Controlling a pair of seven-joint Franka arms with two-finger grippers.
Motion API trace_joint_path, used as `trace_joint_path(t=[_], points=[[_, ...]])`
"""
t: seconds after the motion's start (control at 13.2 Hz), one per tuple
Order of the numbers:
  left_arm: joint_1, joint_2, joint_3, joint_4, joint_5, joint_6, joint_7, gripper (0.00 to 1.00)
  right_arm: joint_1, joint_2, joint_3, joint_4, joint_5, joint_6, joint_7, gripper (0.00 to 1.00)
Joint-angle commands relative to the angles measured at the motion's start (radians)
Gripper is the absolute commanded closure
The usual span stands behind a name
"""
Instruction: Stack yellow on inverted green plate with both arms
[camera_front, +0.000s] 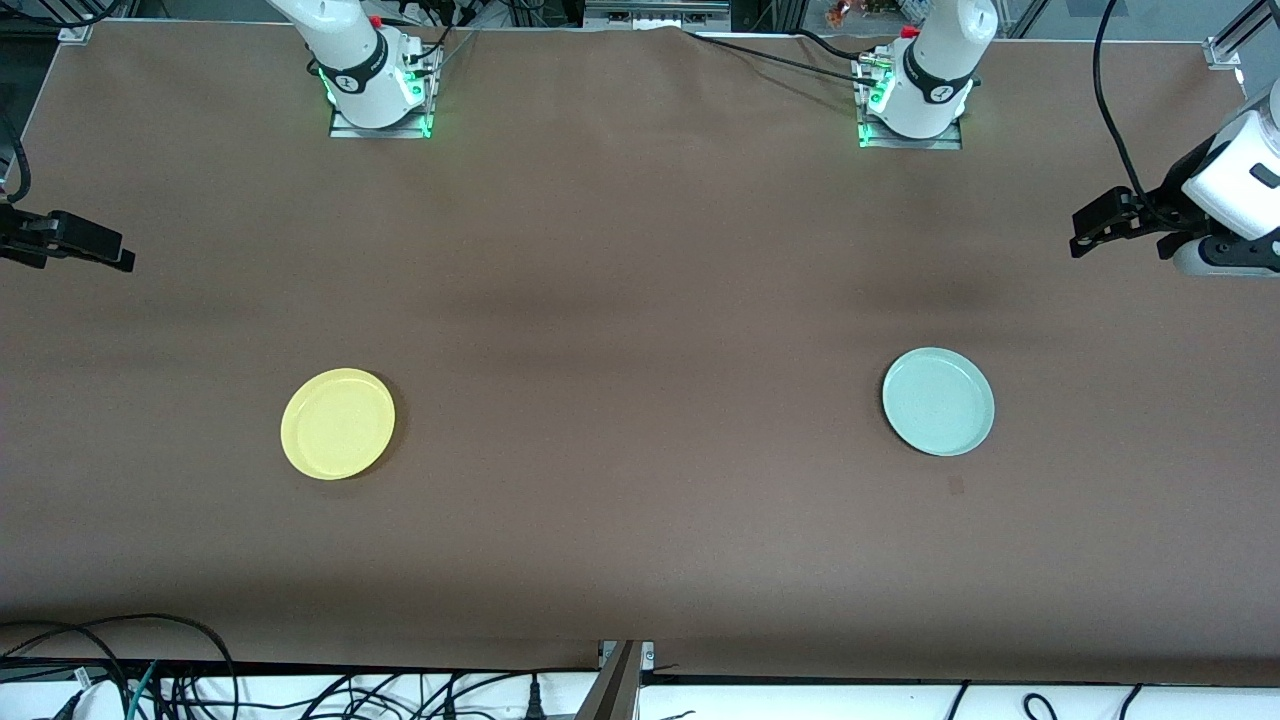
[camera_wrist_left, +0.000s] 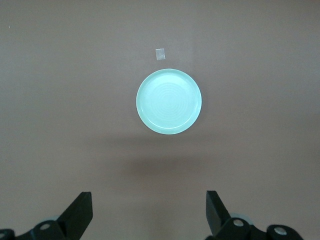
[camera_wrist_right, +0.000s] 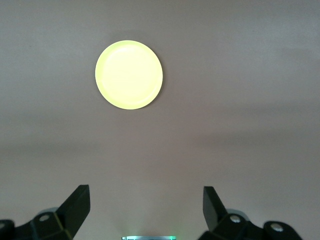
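Brown cloth covers the table (camera_front: 640, 560). The yellow plate (camera_front: 338, 424) lies rim-up toward the right arm's end, well ahead of the right gripper (camera_wrist_right: 146, 200), whose jaws stand wide apart and hold nothing. The green plate (camera_front: 938, 401) also lies rim-up toward the left arm's end, out ahead of the left gripper (camera_wrist_left: 149, 205), equally wide and empty, with a small tape patch (camera_wrist_left: 160, 53) just beside the plate. Both arms wait raised.

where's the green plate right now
The green plate lies rim up on the brown table toward the left arm's end, well apart from the yellow plate, with a small square mark just nearer the front camera.
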Motion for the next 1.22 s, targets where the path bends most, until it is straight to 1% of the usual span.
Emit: trace_joint_path(t=[0.0, 1.14], points=[[0.004, 0.015, -0.002, 0.031, 0.027, -0.023, 0.023, 0.00, -0.009, 0.004, 0.004, 0.014, 0.020, -0.005, -0.002, 0.00], [0.004, 0.025, -0.003, 0.029, 0.026, -0.022, 0.020, 0.00, -0.011, 0.019, 0.004, 0.013, 0.023, -0.010, -0.003, 0.00]])
